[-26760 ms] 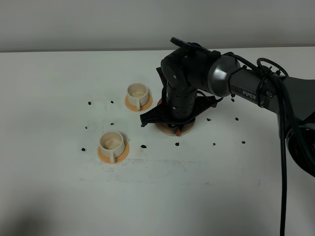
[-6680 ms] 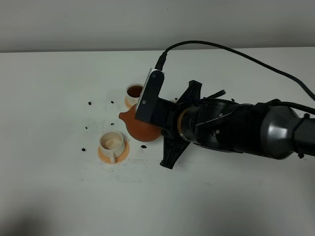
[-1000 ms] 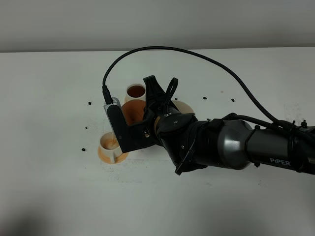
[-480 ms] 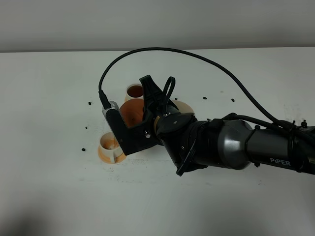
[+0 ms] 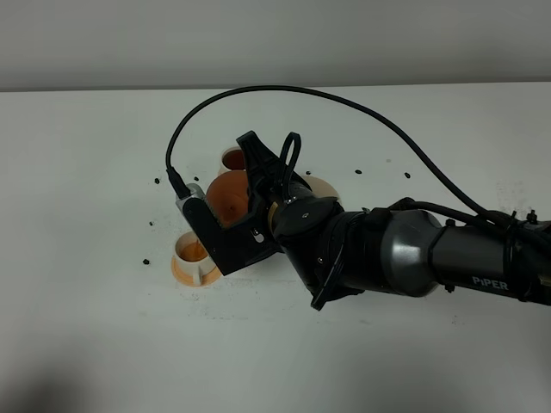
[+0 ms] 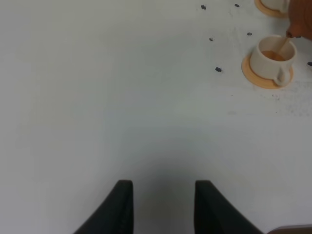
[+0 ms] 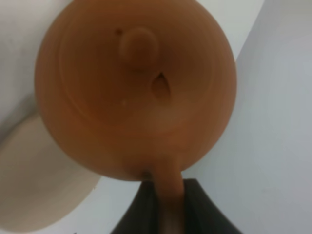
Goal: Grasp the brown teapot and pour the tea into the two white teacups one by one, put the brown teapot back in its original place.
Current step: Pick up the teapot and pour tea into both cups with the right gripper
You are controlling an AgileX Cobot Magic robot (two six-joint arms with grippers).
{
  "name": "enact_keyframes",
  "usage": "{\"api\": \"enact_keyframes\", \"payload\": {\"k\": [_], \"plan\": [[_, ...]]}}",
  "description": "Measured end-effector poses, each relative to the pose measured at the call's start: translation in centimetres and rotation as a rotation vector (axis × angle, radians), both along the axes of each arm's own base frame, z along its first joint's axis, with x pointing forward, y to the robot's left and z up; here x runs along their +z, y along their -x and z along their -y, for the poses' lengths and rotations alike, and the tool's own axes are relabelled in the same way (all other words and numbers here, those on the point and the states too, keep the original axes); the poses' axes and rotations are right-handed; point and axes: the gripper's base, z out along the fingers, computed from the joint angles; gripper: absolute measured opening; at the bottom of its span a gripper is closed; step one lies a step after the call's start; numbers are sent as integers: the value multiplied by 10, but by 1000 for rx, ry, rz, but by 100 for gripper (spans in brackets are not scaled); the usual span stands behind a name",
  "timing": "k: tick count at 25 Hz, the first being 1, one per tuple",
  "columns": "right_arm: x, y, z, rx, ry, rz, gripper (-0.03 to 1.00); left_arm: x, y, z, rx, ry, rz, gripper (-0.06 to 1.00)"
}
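The brown teapot (image 5: 226, 196) hangs tilted above the table, and my right gripper (image 7: 168, 207) is shut on its stick handle. In the left wrist view its spout (image 6: 291, 33) sends a thin stream of tea into the nearer white teacup (image 6: 271, 57), which holds some tea. This cup (image 5: 193, 251) stands on an orange coaster. The farther white teacup (image 5: 234, 158) is full of dark tea and partly hidden by the teapot. Behind the arm lies the beige disc (image 5: 325, 185) with nothing on it. My left gripper (image 6: 163, 185) hovers over bare table, slightly open and holding nothing.
Small dark specks (image 5: 156, 181) are scattered on the white table (image 5: 86, 327) around the cups. The right arm's bulky wrist (image 5: 362, 254) and its black cable (image 5: 284, 89) arch over the middle. The wall edge (image 5: 86, 89) runs along the back.
The right wrist has rolled a little further and shifted left, so the teapot tips more steeply. More tea shows in the nearer cup. My left gripper has stayed still.
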Motion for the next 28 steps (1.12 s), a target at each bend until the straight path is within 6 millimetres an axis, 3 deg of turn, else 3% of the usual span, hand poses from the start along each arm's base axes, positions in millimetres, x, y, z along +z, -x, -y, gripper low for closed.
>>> {"api": "enact_keyframes", "payload": {"k": [28], "plan": [[4, 0, -2, 43, 68, 67, 9, 0, 0, 0, 0, 0, 0, 29]]}}
